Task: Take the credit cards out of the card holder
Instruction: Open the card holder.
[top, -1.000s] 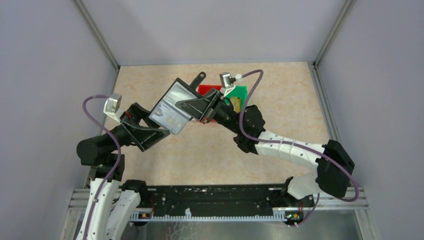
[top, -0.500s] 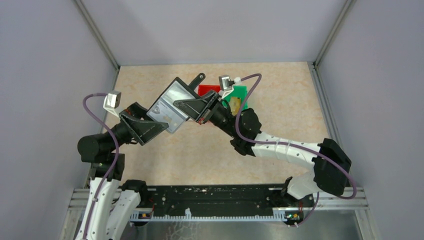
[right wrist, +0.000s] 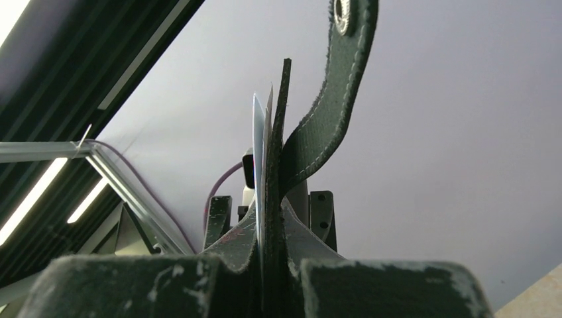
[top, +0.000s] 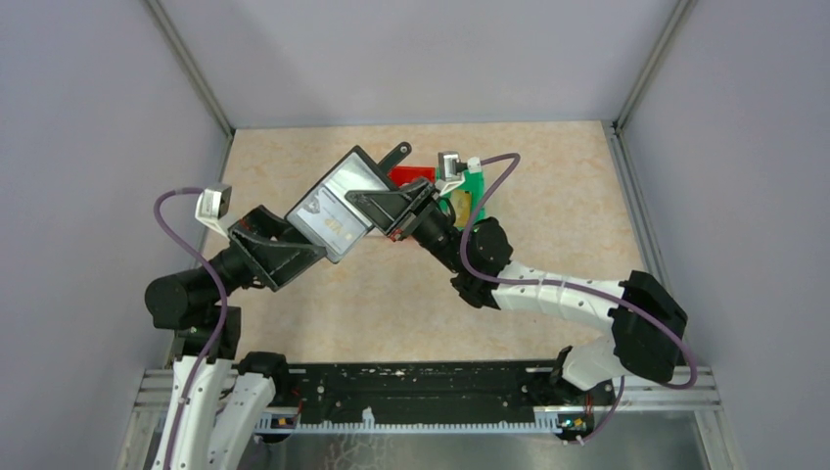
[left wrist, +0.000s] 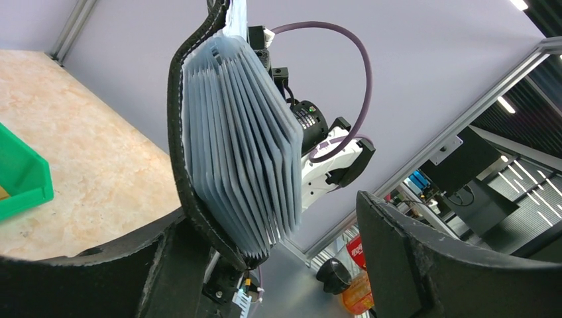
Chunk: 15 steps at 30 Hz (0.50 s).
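Note:
The black card holder (top: 338, 201) hangs open in the air above the table, its strap tab (top: 396, 154) pointing away. A silvery grey credit card shows through its clear front sleeve. My right gripper (top: 390, 209) is shut on the holder's right side; in the right wrist view the holder (right wrist: 277, 152) stands edge-on between the pads, the strap (right wrist: 331, 99) curling up. My left gripper (top: 294, 247) is open around the holder's lower left corner. In the left wrist view the fanned grey sleeves (left wrist: 238, 146) sit between wide jaws, close to the left finger (left wrist: 86, 278).
A red bin (top: 411, 176) and a green bin (top: 472, 186) stand on the table behind the right gripper. The green bin's corner (left wrist: 23, 175) also shows in the left wrist view. Grey walls close in the table at the left, back and right.
The right gripper has moved the holder only slightly. The left gripper has shifted a little with it and stays at the holder's lower corner.

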{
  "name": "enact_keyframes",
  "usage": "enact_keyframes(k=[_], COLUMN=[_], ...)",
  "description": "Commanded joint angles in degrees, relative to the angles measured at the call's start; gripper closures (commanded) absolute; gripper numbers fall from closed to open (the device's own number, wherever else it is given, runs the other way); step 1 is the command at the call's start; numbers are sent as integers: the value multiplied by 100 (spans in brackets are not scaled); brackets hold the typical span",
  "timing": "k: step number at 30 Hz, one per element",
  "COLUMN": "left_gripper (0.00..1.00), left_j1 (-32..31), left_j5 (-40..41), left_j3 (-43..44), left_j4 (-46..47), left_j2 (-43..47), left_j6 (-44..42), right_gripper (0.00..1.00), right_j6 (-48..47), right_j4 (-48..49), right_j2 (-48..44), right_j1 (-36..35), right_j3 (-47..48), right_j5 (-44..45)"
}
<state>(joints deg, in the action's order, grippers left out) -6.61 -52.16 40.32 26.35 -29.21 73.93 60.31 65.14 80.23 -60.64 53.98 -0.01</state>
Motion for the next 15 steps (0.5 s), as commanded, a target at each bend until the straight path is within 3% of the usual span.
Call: enact_keyframes(k=[1, 10, 15], left_gripper=[20, 37, 62], left_j1=[-7, -7, -7], left_j5=[-110, 249, 230], left_j3=[163, 40, 20], left_j4=[93, -455, -397], left_j2=[87, 82, 118], left_j6=[0, -522, -621], right_gripper=[100, 100, 100], right_j6=[-55, -163, -156], right_j4=[605, 656, 666], right_j2=[-267, -223, -293], right_j1=[-40, -160, -178], right_j3=[40, 136, 4], right_j5=[109, -202, -177])
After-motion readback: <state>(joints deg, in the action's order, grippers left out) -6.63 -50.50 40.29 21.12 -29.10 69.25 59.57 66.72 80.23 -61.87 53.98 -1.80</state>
